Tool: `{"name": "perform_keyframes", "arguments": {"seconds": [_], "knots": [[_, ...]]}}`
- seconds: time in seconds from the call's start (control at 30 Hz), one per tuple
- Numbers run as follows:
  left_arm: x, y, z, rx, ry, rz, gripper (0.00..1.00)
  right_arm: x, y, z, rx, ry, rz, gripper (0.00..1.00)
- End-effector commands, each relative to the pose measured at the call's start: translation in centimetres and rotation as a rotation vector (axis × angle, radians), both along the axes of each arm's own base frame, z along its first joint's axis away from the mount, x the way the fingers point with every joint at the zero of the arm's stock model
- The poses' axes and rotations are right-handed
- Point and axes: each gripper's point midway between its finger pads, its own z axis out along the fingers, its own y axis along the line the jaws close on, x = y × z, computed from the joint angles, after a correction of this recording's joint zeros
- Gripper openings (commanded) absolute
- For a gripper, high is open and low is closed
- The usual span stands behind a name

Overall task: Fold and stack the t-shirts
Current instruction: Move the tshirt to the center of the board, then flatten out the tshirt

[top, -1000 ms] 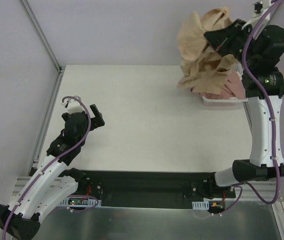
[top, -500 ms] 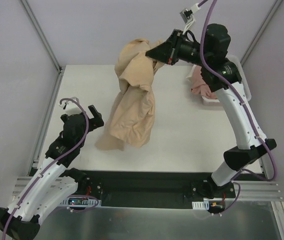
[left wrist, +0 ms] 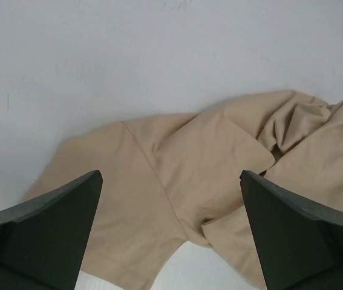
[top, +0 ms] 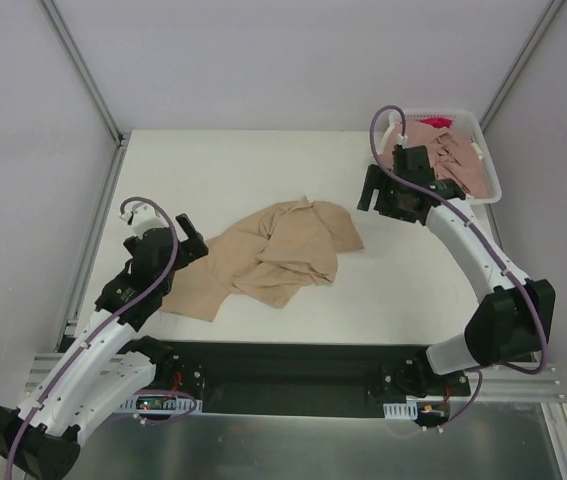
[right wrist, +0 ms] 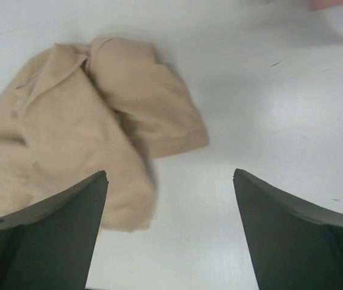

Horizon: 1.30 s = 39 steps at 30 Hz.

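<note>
1. I see the tan t-shirt (top: 273, 258) lying crumpled and unfolded on the white table (top: 263, 170), near the middle, with one end stretching toward the near-left.
2. My left gripper (top: 187, 238) hovers at the shirt's left end, jaws spread wide and holding nothing. Its wrist view shows tan cloth lying beyond the two fingers.
3. My right gripper (top: 371, 200) sits just past the shirt's right edge, jaws wide and empty.
4. The pink t-shirts (top: 448, 160) lie heaped in the white basket (top: 491, 188) at the far-right corner, beside the right arm.
</note>
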Motion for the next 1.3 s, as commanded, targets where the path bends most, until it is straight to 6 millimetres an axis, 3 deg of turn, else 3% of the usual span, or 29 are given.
{"name": "perform_keyframes", "arguments": {"seconds": [0.0, 0.03, 0.1, 0.13, 0.17, 0.23, 0.27, 0.3, 0.33, 0.37, 0.4, 0.43, 0.47, 0.5, 0.57, 0.63, 0.8, 1.0, 1.17, 1.27], "knots": [[-1.7, 0.3, -3.6, -0.064, 0.155, 0.084, 0.99, -1.8, -2.3, 4.4, -0.295, -0.172, -0.026, 0.93], [-2.0, 0.5, -4.1, -0.072, 0.175, 0.102, 0.99, -2.3, -1.3, 4.8, -0.29, -0.189, 0.013, 0.96], [-2.9, 1.3, -6.0, -0.083, 0.244, 0.16, 0.99, -3.7, 3.4, 4.7, -0.21, -0.204, 0.146, 0.97], [-3.3, 1.5, -6.7, -0.091, 0.278, 0.176, 0.99, -4.5, 5.1, 3.6, -0.182, -0.181, 0.2, 0.96], [-3.5, 2.7, -7.3, -0.115, 0.305, 0.242, 0.99, -5.5, 8.6, 3.5, -0.131, -0.198, 0.287, 0.97], [-4.4, 3.4, -9.1, -0.152, 0.389, 0.271, 0.99, -6.8, 12.5, 1.5, -0.1, -0.162, 0.375, 0.97], [-4.6, 4.9, -9.9, -0.187, 0.408, 0.355, 0.99, -8.0, 15.7, 1.3, -0.075, -0.179, 0.444, 0.97], [-5.1, 5.2, -10.9, -0.204, 0.436, 0.378, 0.99, -8.5, 17.6, 0.9, -0.057, -0.174, 0.474, 0.96], [-5.2, 5.4, -11.1, -0.227, 0.442, 0.399, 0.99, -8.8, 19.6, -1.3, -0.065, -0.125, 0.493, 0.96], [-5.3, 5.5, -11.4, -0.258, 0.448, 0.42, 0.99, -9.7, 22.6, -0.4, -0.032, -0.146, 0.542, 0.95], [-5.4, 6.0, -11.5, -0.268, 0.446, 0.455, 0.99, -10.2, 24.4, -1.0, -0.027, -0.129, 0.582, 0.94], [-5.4, 6.3, -11.6, -0.268, 0.443, 0.471, 0.99, -10.4, 26.4, -3.5, -0.067, -0.094, 0.629, 0.92], [-5.4, 6.6, -11.5, -0.266, 0.436, 0.487, 0.99, -11.2, 29.0, -2.3, -0.058, -0.117, 0.685, 0.9], [-5.6, 7.0, -11.7, -0.266, 0.439, 0.504, 0.99, -11.0, 30.1, -4.8, -0.115, -0.083, 0.693, 0.89], [-5.8, 7.3, -12.0, -0.275, 0.438, 0.526, 0.99, -11.2, 31.0, -6.1, -0.192, -0.076, 0.706, 0.86], [-6.4, 7.6, -12.7, -0.273, 0.451, 0.544, 0.99, -9.6, 31.6, -7.2, -0.268, -0.117, 0.657, 0.82], [-7.0, 8.3, -13.6, -0.265, 0.457, 0.585, 0.99, -10.0, 32.0, -10.7, -0.304, -0.063, 0.648, 0.73], [-7.1, 8.2, -14.5, -0.266, 0.494, 0.59, 0.99, -10.7, 32.4, -12.2, -0.327, -0.051, 0.657, 0.66], [-7.1, 7.9, -14.9, -0.266, 0.524, 0.573, 0.99, -11.1, 32.0, -13.0, -0.341, -0.027, 0.663, 0.65], [-7.2, 7.8, -15.1, -0.268, 0.53, 0.569, 0.99, -11.4, 32.1, -13.2, -0.327, -0.012, 0.667, 0.54]]}}
